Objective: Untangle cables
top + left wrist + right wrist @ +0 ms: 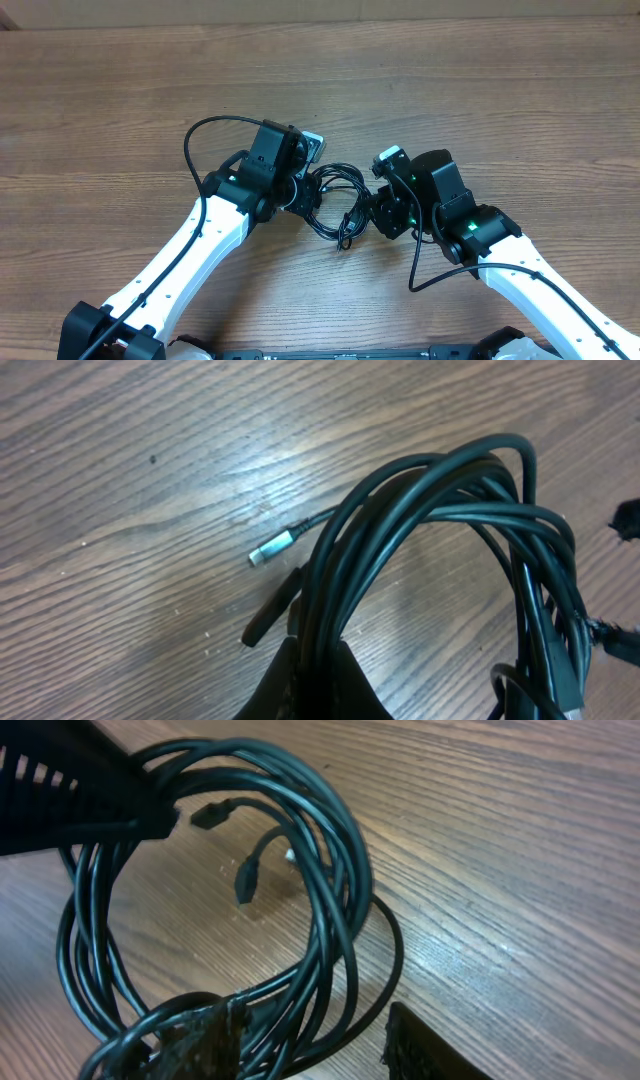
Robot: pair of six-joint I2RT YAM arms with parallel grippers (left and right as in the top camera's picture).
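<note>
The cables (336, 203) hang as one tangled coil of thin black cords above the wooden table, between my two arms. My left gripper (300, 192) holds the coil's left side. In the left wrist view its jaws (316, 665) are shut on several strands, and a silver plug end (268, 550) and a black plug end (264, 624) hang loose beside them. My right gripper (374, 214) is at the coil's right side. In the right wrist view its fingers (205, 1032) stand apart around the strands (330, 920), which rest against the left finger only.
Bare wooden table (500, 90) surrounds the coil on all sides. A thick black arm wire (192, 140) loops out beside the left wrist, and another (425, 275) hangs below the right wrist. The left gripper's black body (80, 795) fills the right wrist view's upper left.
</note>
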